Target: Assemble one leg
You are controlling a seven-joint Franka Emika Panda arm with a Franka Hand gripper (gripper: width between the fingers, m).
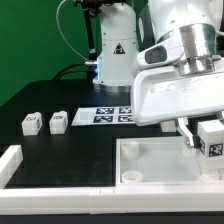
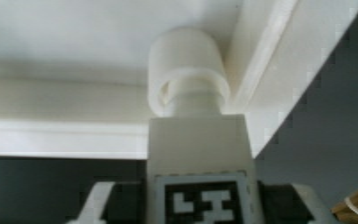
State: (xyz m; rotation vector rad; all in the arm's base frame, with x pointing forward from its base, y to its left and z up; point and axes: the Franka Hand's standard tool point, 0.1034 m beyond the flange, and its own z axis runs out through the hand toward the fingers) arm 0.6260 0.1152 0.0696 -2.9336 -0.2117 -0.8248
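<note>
My gripper (image 1: 204,132) is shut on a leg (image 1: 210,139), a small white block with its black-and-white tag facing the camera, held just above the right part of the large white tray-like piece (image 1: 150,152). In the wrist view the leg (image 2: 201,145) sits between my fingers (image 2: 108,203), tag (image 2: 206,203) toward the camera. Its far end enters a round white socket (image 2: 185,75) at the tray's inner corner (image 2: 265,50). Two more legs (image 1: 32,123) (image 1: 58,121) lie on the black table at the exterior view's left.
The marker board (image 1: 112,116) lies behind the tray. A white raised bar (image 1: 10,164) stands at the exterior view's far left edge. The arm's base (image 1: 115,50) and cables stand at the back. A small boss (image 1: 130,178) sits on the tray's near left corner.
</note>
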